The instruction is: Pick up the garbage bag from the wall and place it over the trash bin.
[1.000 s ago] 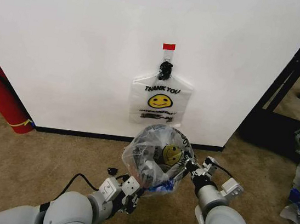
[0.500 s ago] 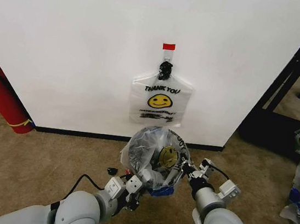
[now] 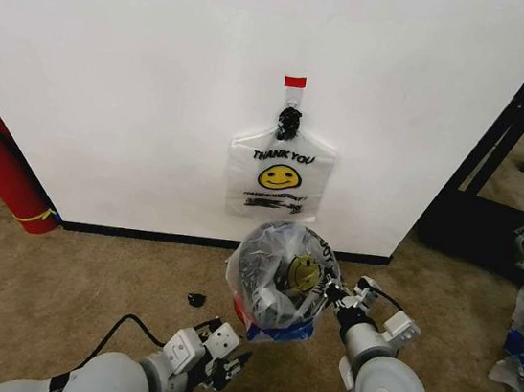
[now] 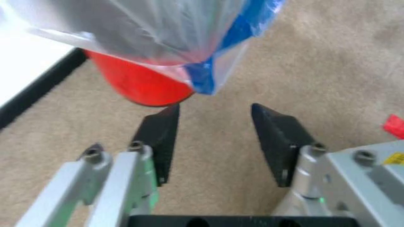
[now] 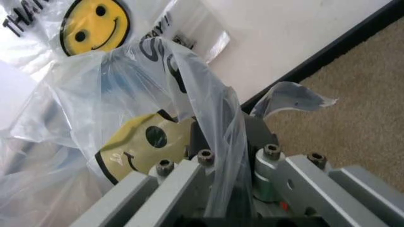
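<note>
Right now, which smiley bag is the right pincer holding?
The crumpled garbage bag draped over the trash bin, clamped in the right pincer. The flat bag on the wall hook hangs untouched.

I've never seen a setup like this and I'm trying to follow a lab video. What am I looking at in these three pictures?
It is a two-armed wheeled robot. One picture looks down from its head; the other two come from cameras on its wrists. The right gripper has its jaws shut on a crumpled garbage bag draped over the trash bin, whose red bottom shows in the left wrist view. The left gripper is below the bag, jaws open, holding nothing. On the white wall a flat bag hangs from a hook. A fire extinguisher leans at the left, on carpet.
</note>
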Controlling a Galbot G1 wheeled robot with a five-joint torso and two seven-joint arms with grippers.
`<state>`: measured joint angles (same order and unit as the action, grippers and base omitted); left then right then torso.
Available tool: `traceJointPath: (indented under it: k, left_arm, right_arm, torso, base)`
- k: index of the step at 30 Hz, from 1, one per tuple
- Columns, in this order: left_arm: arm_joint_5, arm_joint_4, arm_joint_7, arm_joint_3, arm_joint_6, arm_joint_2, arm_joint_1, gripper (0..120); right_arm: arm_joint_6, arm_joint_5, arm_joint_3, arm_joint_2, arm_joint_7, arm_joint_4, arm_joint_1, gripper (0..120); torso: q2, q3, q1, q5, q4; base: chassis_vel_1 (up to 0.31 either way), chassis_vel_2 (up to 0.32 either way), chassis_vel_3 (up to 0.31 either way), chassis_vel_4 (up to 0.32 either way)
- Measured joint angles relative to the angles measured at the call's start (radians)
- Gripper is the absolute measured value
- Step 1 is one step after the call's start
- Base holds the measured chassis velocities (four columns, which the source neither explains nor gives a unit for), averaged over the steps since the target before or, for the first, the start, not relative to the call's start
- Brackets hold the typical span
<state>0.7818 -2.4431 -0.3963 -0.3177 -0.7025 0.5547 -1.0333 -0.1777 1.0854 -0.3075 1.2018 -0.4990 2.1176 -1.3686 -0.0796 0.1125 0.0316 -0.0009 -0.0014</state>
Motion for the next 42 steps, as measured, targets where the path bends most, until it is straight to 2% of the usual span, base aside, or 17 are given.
traceJointPath:
  k: [4, 5, 6, 9, 12, 13, 14, 16, 21, 24, 27, 29, 31, 33, 34, 35, 42]
  left_arm:
    - [0.066, -0.045, -0.082, 0.062, 0.002, -0.011, 0.007, 65]
    - [0.120, -0.056, -0.109, 0.083, 0.011, -0.011, 0.035, 71]
    - [0.120, -0.056, -0.109, 0.083, 0.011, -0.011, 0.035, 71]
    - [0.289, -0.061, -0.146, 0.106, 0.017, -0.004, 0.152, 84]
    - [0.386, -0.061, -0.152, 0.090, 0.008, 0.004, 0.250, 88]
    - [0.448, -0.057, -0.161, 0.062, -0.006, 0.015, 0.324, 82]
    - [0.448, -0.057, -0.161, 0.062, -0.006, 0.015, 0.324, 82]
    - [0.543, -0.035, -0.189, 0.024, -0.026, 0.043, 0.423, 73]
    - [0.720, 0.075, -0.254, -0.127, -0.034, 0.141, 0.704, 50]
    - [0.747, 0.101, -0.269, -0.171, -0.034, 0.166, 0.773, 43]
    - [0.771, 0.165, -0.299, -0.280, -0.034, 0.216, 0.891, 30]
    - [0.772, 0.185, -0.303, -0.312, -0.034, 0.228, 0.916, 27]
    - [0.771, 0.245, -0.311, -0.410, -0.034, 0.255, 0.973, 18]
    - [0.769, 0.279, -0.313, -0.459, -0.034, 0.268, 0.995, 13]
    - [0.764, 0.333, -0.323, -0.509, -0.034, 0.293, 1.013, 4]
    - [0.762, 0.351, -0.327, -0.520, -0.034, 0.303, 1.015, 0]
    - [0.732, 0.450, -0.341, -0.580, -0.034, 0.369, 1.023, 0]
  right_arm:
    - [0.007, -0.029, -0.002, -0.003, 0.014, -0.007, -0.007, 1]
    - [0.016, -0.057, 0.002, -0.003, 0.023, -0.012, -0.011, 1]
    - [0.016, -0.057, 0.002, -0.003, 0.023, -0.012, -0.011, 1]
    - [0.026, -0.095, 0.015, 0.002, 0.035, -0.014, -0.014, 1]
    - [0.032, -0.116, 0.022, 0.007, 0.040, -0.013, -0.015, 1]
    - [0.035, -0.127, 0.027, 0.013, 0.041, -0.009, -0.016, 1]
    - [0.035, -0.127, 0.027, 0.013, 0.041, -0.009, -0.016, 1]
    - [0.035, -0.131, 0.033, 0.021, 0.042, -0.005, -0.015, 1]
    - [0.038, -0.167, 0.044, 0.035, 0.045, -0.013, -0.019, 1]
    - [0.039, -0.178, 0.046, 0.036, 0.047, -0.015, -0.020, 1]
    - [0.042, -0.192, 0.047, 0.036, 0.049, -0.018, -0.019, 1]
    - [0.043, -0.193, 0.047, 0.035, 0.049, -0.018, -0.018, 1]
    - [0.043, -0.195, 0.047, 0.033, 0.050, -0.018, -0.018, 1]
    - [0.043, -0.197, 0.047, 0.032, 0.050, -0.018, -0.018, 1]
    - [0.044, -0.202, 0.047, 0.031, 0.050, -0.018, -0.019, 1]
    - [0.044, -0.203, 0.047, 0.031, 0.051, -0.018, -0.020, 1]
    - [0.048, -0.205, 0.047, 0.024, 0.054, -0.016, -0.026, 1]
  torso:
    - [0.000, 0.000, 0.000, -0.0001, 0.0001]
    - [0.000, 0.000, 0.000, 0.0000, 0.0002]
    - [0.000, 0.000, 0.000, 0.0000, 0.0002]
    - [0.000, 0.000, 0.000, -0.0001, -0.0003]
    - [0.000, 0.000, 0.000, 0.0001, 0.0001]
    - [0.000, 0.000, 0.000, 0.0000, -0.0001]
    - [0.000, 0.000, 0.000, 0.0000, -0.0001]
    - [0.000, 0.000, 0.000, 0.0000, -0.0002]
    - [0.000, 0.000, 0.000, 0.0002, -0.0005]
    - [0.000, 0.000, 0.000, 0.0007, -0.0004]
    - [0.000, 0.000, 0.000, 0.0002, 0.0000]
    - [0.000, 0.000, 0.000, 0.0002, 0.0001]
    - [0.000, 0.000, 0.000, 0.0001, -0.0002]
    - [0.000, 0.000, 0.000, 0.0003, -0.0002]
    - [0.000, 0.000, 0.000, 0.0000, 0.0001]
    - [0.000, 0.000, 0.000, 0.0000, 0.0000]
    - [0.000, 0.000, 0.000, 0.0001, -0.0002]
  base:
    - [0.000, 0.000, 0.000, 0.000]
    - [0.000, 0.000, 0.000, 0.000]
    - [0.000, 0.000, 0.000, 0.000]
    - [0.000, 0.000, 0.000, 0.000]
    - [0.000, 0.000, 0.000, 0.000]
    - [0.000, 0.000, 0.000, 0.000]
    - [0.000, 0.000, 0.000, 0.000]
    - [0.000, 0.000, 0.000, 0.000]
    - [0.000, 0.000, 0.000, 0.000]
    - [0.000, 0.000, 0.000, 0.000]
    - [0.000, 0.000, 0.000, 0.000]
    - [0.000, 0.000, 0.000, 0.000]
    - [0.000, 0.000, 0.000, 0.000]
    - [0.000, 0.000, 0.000, 0.000]
    - [0.000, 0.000, 0.000, 0.000]
    - [0.000, 0.000, 0.000, 0.000]
    - [0.000, 0.000, 0.000, 0.000]
